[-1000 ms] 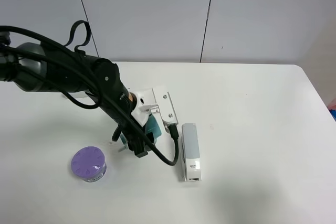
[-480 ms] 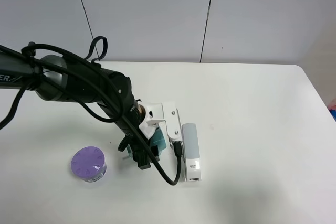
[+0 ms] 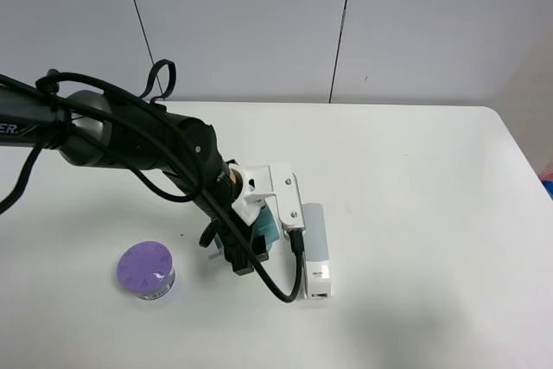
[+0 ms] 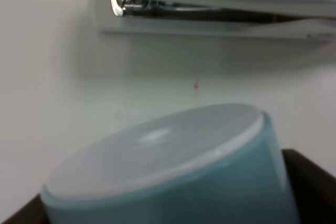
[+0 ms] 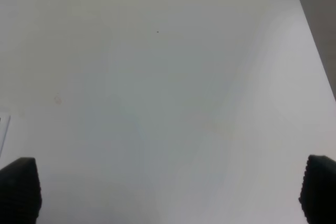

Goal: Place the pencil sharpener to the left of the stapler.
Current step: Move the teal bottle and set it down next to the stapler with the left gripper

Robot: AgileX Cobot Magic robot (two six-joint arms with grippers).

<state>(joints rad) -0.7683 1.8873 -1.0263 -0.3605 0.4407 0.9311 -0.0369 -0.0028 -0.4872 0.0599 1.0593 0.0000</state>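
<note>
Pincer of left arm (image 3: 255, 238) is clamping mint-teal rounded plastic pencil sharpener (image 3: 267, 231), holding it just left of long grey-topped, white-based stapler (image 3: 314, 248) lying on white bench (image 3: 415, 213) | right pincer (image 5: 168, 190) is hanging wide open above bench | purple round lidded disc (image 3: 146, 270) is resting farther left.
</note>
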